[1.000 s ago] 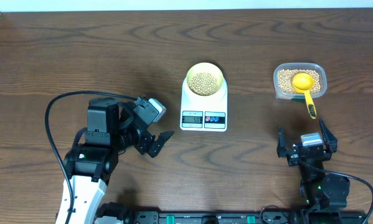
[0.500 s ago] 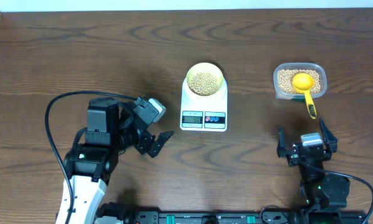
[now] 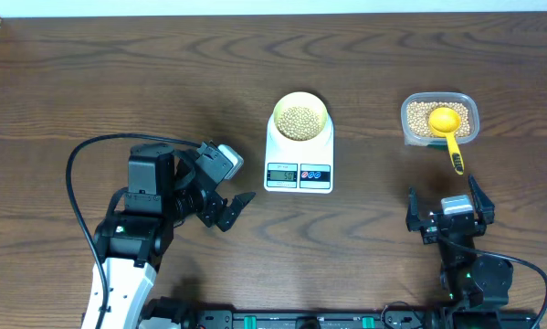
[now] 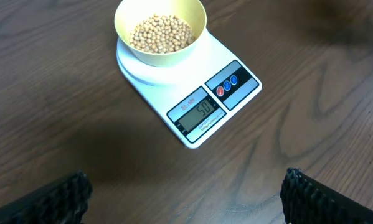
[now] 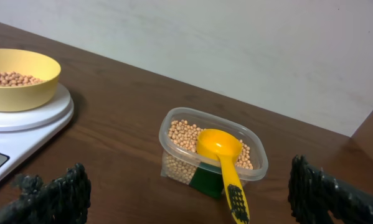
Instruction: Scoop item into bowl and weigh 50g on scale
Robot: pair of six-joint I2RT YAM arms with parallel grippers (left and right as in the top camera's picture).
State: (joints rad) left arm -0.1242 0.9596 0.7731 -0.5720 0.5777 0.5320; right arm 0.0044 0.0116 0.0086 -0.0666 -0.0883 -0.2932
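Lower left: left end effector (image 3: 223, 175) aimed at scale (image 3: 299, 157), jaws apart, empty. Lower right: right end effector (image 3: 444, 199), jaws apart, empty.

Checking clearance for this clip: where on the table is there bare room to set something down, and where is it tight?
Bare wood: the far-left stretch beyond the left gripper; the gap between the scale and the clear tub; the strip between scale and right gripper. Tight: the yellow scoop sticks out of the tub, handle toward the right gripper.
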